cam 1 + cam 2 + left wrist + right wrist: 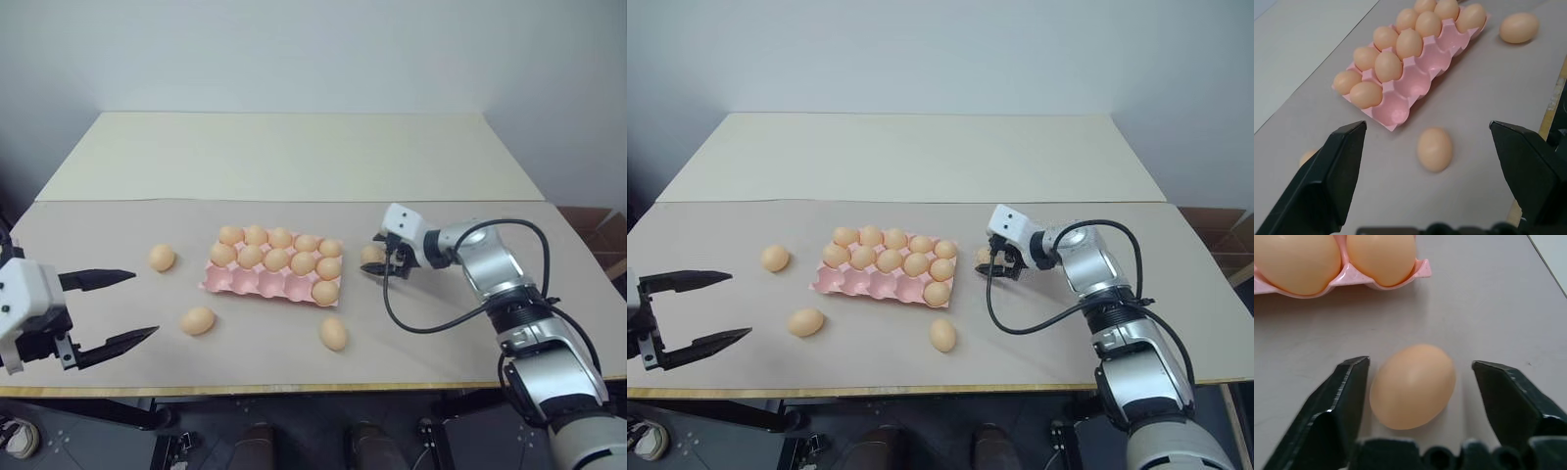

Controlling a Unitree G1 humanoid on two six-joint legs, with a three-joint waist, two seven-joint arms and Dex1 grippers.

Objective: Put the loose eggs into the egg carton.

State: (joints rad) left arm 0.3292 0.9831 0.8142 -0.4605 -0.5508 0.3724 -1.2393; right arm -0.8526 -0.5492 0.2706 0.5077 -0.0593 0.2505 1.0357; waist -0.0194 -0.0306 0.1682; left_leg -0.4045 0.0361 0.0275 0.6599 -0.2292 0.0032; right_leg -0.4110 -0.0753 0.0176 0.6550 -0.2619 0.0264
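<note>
Eleven eggs are already sitting in the egg carton (257,284), leaving four front cups empty. The right gripper (1418,382) is straddling one egg (1413,385) just right of the carton, fingers spread (not yet pinching). Three more eggs are lying left and front of it; the left gripper (110,308) is hanging wide open.

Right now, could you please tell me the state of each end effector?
Left end effector: open, holding nothing.
Right end effector: open around a loose egg on the table, not yet gripping it.

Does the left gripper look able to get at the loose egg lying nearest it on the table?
Probably yes: the left gripper is open, and the nearest loose egg lies on bare table just ahead, with nothing between.
</note>
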